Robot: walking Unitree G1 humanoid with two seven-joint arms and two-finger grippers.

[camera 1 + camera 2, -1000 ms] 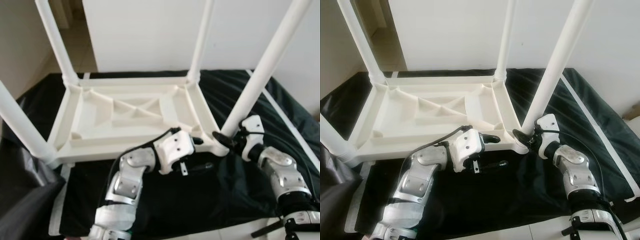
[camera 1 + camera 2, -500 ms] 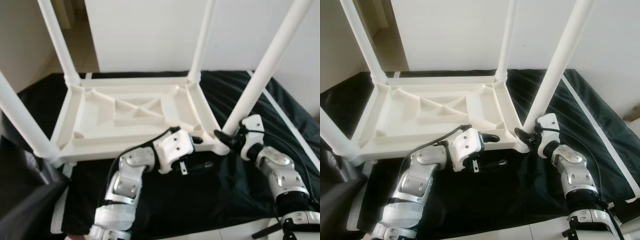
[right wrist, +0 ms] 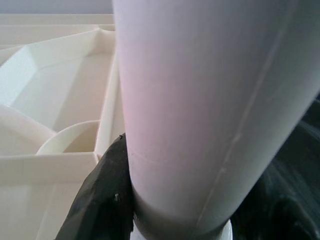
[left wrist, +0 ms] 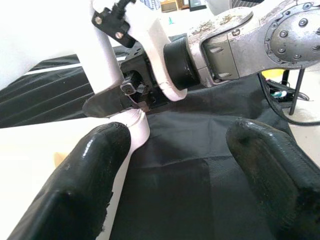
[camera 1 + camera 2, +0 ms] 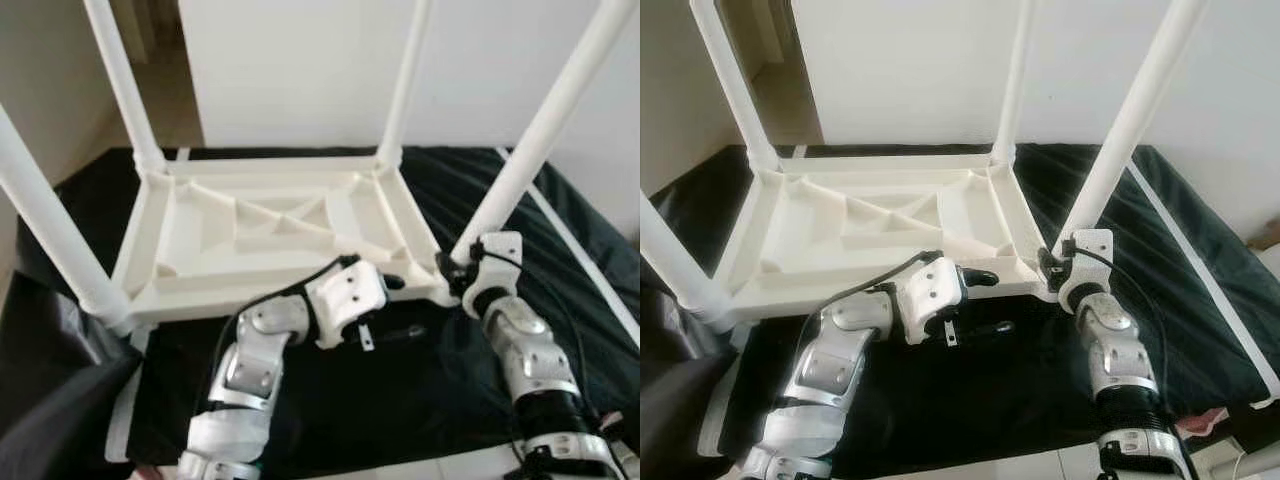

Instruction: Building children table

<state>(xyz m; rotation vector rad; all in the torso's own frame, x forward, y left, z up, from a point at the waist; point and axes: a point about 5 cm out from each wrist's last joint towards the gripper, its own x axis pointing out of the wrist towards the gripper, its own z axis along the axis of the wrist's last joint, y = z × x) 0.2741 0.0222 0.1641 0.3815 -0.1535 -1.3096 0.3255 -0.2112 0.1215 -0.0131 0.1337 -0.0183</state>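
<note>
Clearly the right end effector (image 5: 1052,268) is clamped on the near-right leg (image 5: 1118,140) at its socket in the upturned table (image 5: 270,235), which lies on black sheeting (image 5: 420,380). Twist squarely, keeping the leg upright. The left end effector (image 4: 175,165), fingers apart, hovers beside the table's edge. No containers.

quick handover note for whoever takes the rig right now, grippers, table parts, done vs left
Right gripper: shut on the near right leg at its base socket.
Left gripper: open, at the near rim of the upside-down tabletop, holding nothing.
Tabletop lies on the black sheet, all four legs standing in the corners.
Left: whether this leg is fully tightened cannot be told; check it, then turn the table upright.
</note>
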